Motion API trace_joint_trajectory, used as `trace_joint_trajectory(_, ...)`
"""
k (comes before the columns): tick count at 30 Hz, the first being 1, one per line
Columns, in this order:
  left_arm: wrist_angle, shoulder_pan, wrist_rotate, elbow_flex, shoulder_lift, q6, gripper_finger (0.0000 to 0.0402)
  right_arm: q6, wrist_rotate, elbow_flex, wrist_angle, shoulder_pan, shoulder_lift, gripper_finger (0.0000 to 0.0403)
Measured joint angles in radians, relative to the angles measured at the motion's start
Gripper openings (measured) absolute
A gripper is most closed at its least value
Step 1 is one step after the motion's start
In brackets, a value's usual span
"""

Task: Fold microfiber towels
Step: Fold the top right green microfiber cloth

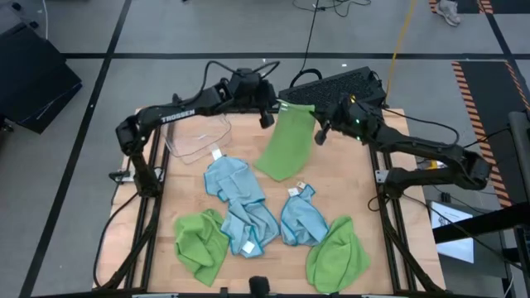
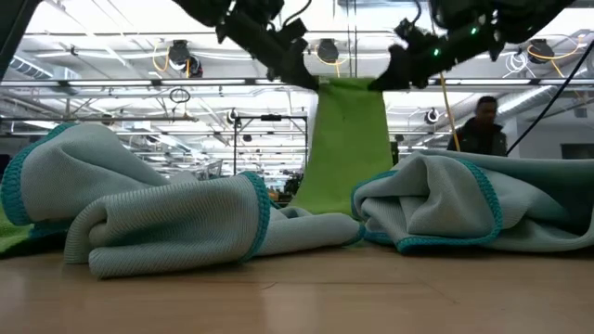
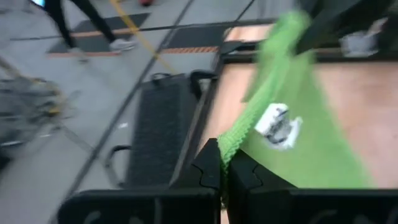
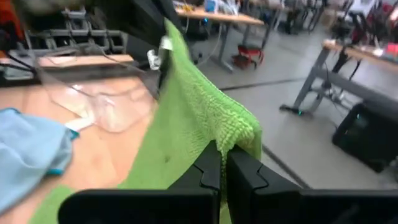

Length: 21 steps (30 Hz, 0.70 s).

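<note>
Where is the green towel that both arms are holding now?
In the high view the held green towel hangs at the table's far middle, stretched between left tool and right tool, beside the clear bin.

A clear bin (image 1: 197, 139) lies on the wooden table (image 1: 352, 178) at ten o'clock. A black case (image 1: 348, 84) sits past the twelve-o'clock edge. A person (image 2: 481, 125) stands in the background.

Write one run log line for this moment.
left gripper: shut on green towel | right gripper: shut on green towel | towel: lifted, hanging
</note>
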Motion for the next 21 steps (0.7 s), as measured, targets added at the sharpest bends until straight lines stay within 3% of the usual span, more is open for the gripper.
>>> trace_joint_trajectory(4,-0.030,0.010,0.026,0.000,0.034,-0.011,0.0000,0.014,-0.075,0.000,-0.016,-0.051,0.066,0.0000)
trace_joint_trajectory(10,-0.055,0.016,-0.081,0.000,0.080,0.039,0.0000,0.000,-0.075,0.000,-0.045,-0.068,0.133,0.0000)
trace_joint_trajectory(13,-0.050,0.032,-0.087,0.000,0.091,0.043,0.0000,0.029,-0.076,0.001,-0.054,-0.067,0.143,0.0000)
trace_joint_trajectory(17,-0.045,0.049,-0.072,0.000,0.095,0.064,0.0000,0.114,-0.072,0.001,-0.062,-0.052,0.142,0.0000)
trace_joint_trajectory(21,-0.035,0.058,0.036,0.000,0.087,0.065,0.0000,0.151,-0.077,0.000,-0.060,-0.019,0.121,0.0000)
